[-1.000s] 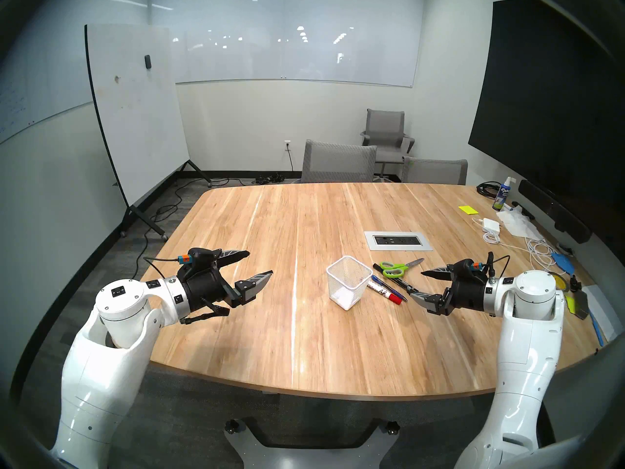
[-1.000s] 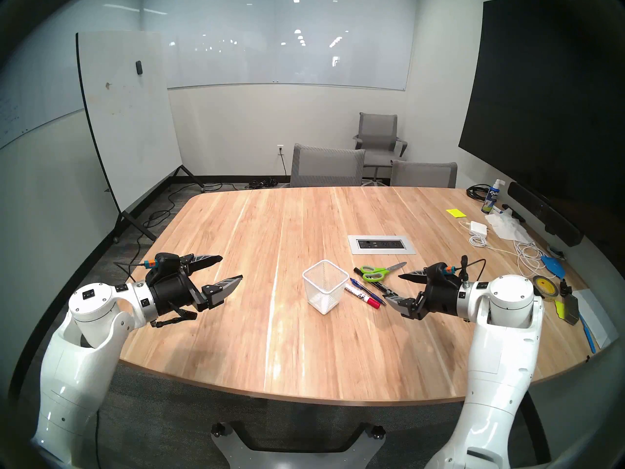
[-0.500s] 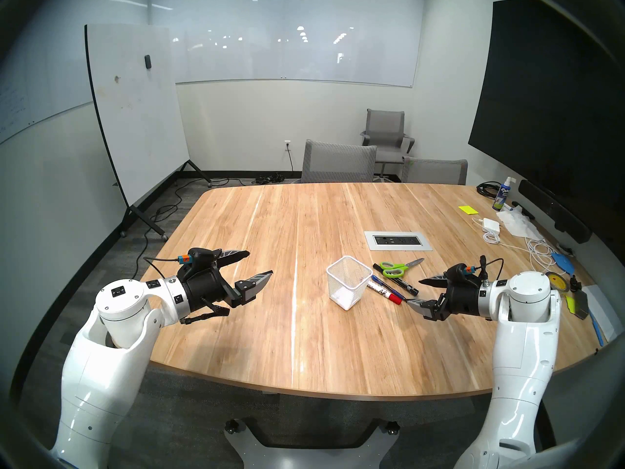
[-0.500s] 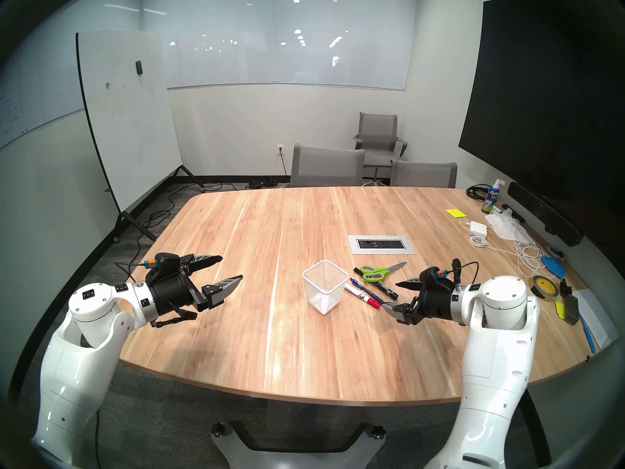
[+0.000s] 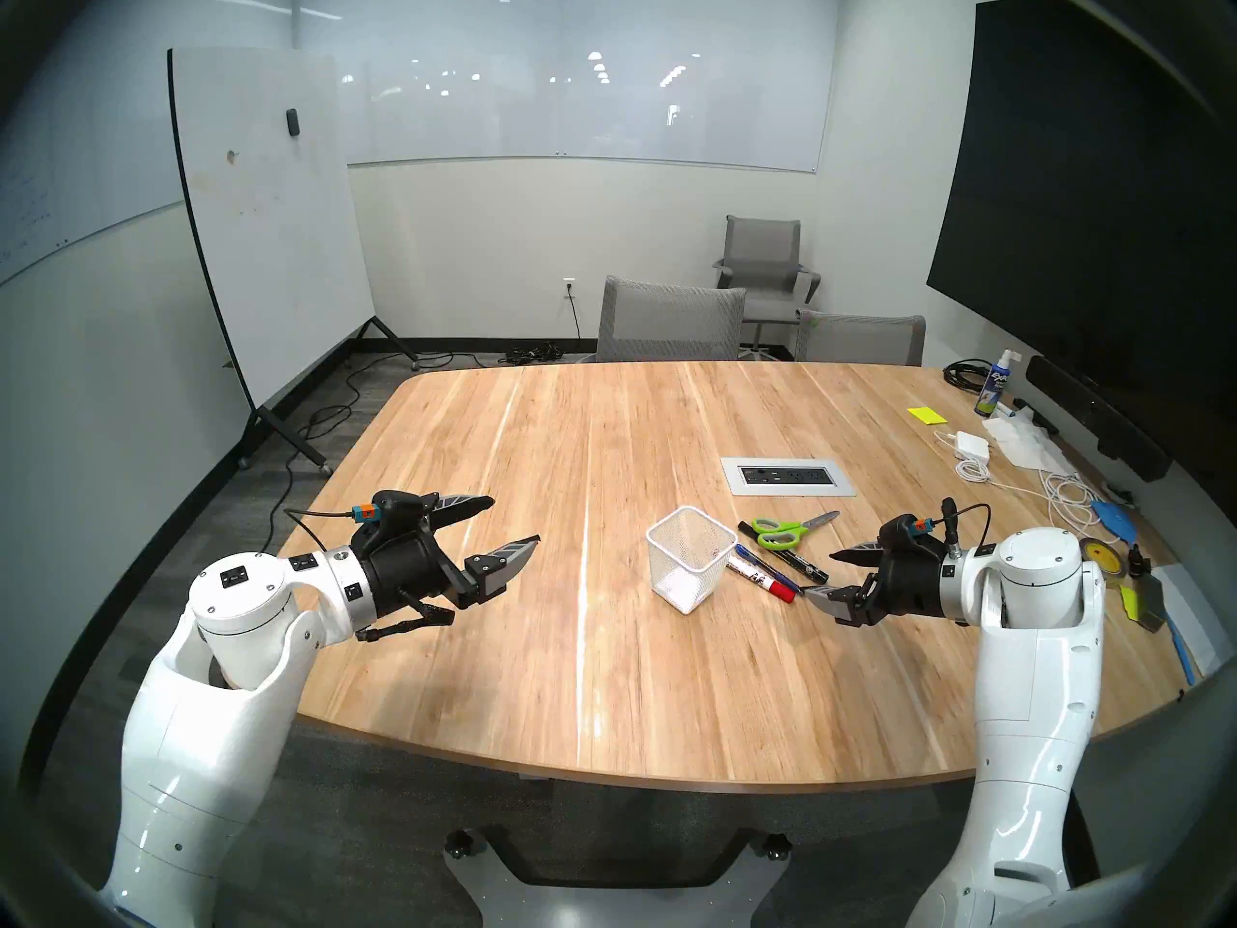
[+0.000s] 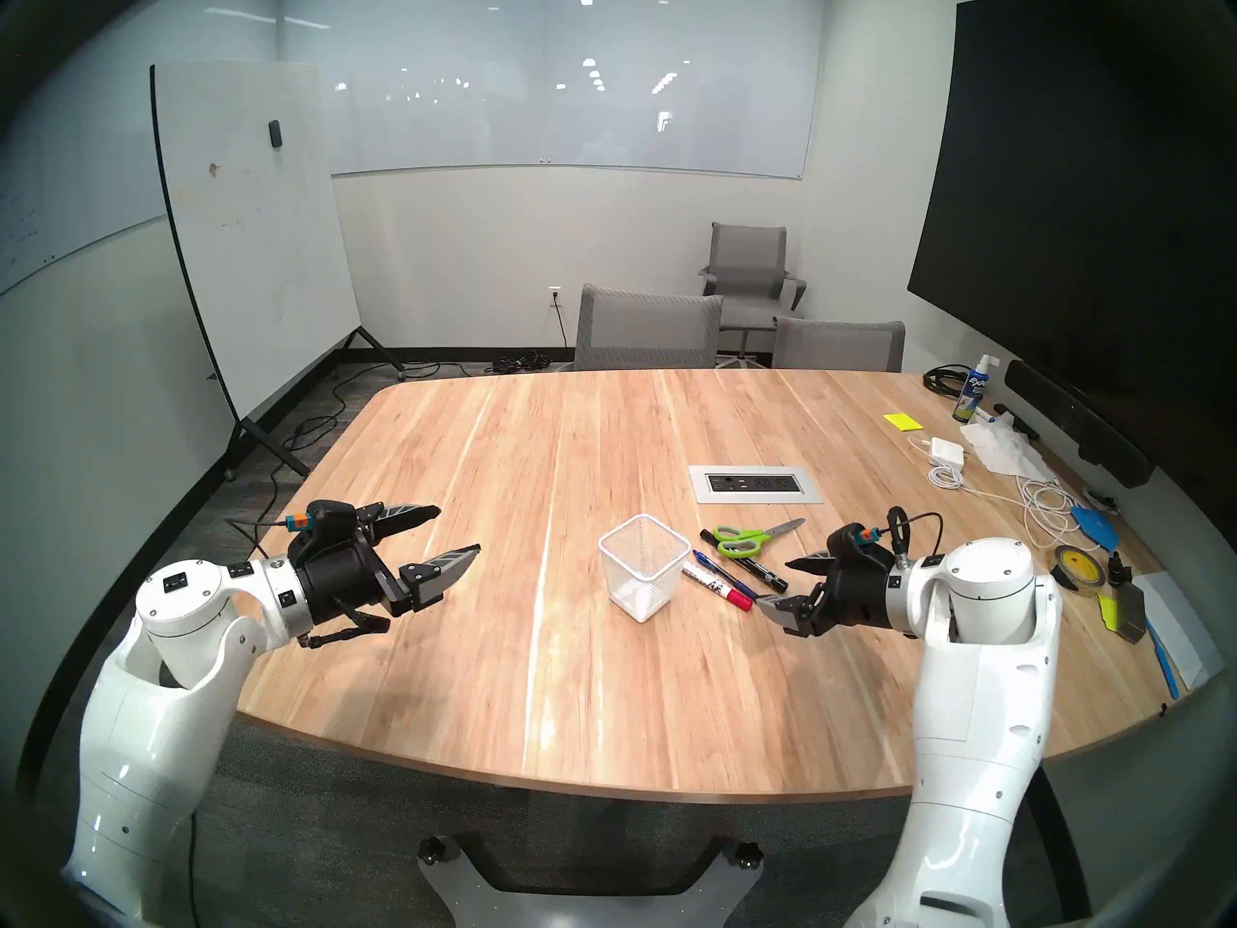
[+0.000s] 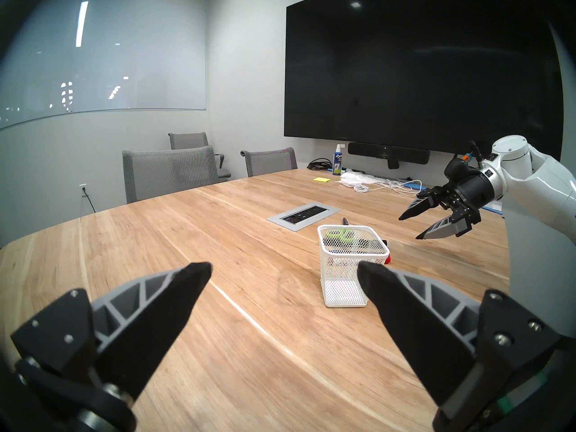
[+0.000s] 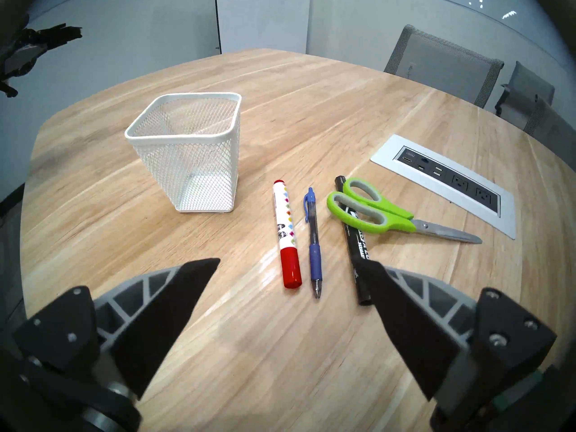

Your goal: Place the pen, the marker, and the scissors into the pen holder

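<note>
- L gripper [image 5: 515, 521]: fingers spread wide, nothing between them; forearm about level above the table [image 5: 535, 672], well off to the L of the pen holder [image 5: 689, 558].
- R gripper [image 5: 822, 574]: fingers spread, empty; tipped down toward the table, hanging just R of the pen holder's neighbours, tips near the black marker [image 8: 355, 244] end.
- Pen holder: upright, empty, white mesh.
- Just R of holder, lying flat side by side: red-capped marker [image 8: 285, 232], then pen [image 8: 312, 235], then black marker.
- Scissors [image 8: 374, 211]: furthest from holder, green loops resting on black marker, blades shut.
- Writing: black marker print too blurred to read; spray bottle [image 5: 995, 385] far R of holder reads "EXPO".
</note>
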Motion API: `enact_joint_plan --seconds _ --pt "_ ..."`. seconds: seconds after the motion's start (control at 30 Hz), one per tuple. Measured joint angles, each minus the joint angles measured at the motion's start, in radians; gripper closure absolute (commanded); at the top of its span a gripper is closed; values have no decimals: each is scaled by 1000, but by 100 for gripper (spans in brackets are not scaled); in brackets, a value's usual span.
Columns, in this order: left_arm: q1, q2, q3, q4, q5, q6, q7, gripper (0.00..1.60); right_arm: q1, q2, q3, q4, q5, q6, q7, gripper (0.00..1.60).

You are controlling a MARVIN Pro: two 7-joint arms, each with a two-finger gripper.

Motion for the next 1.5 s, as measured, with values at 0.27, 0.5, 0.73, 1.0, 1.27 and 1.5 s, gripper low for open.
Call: enact_joint_plan --seconds 0.27,0.5,0.73,1.0,1.27,1.5 --pt "0 0 0 0 0 0 0 0 -2 44 -45 22 32 19 -20 0" --pt "0 0 0 0 0 0 0 0 -6 71 -82 34 48 21 -24 0" --pt "0 0 0 0 0 0 0 0 -10 92 -116 45 63 22 -25 0" --pt "0 0 0 0 0 0 0 0 -11 101 -136 65 70 11 -23 0" --pt "0 0 0 0 0 0 0 0 -4 101 -142 118 70 -6 -21 0" --pt "0 0 0 0 0 0 0 0 9 101 -146 141 68 -13 -38 0"
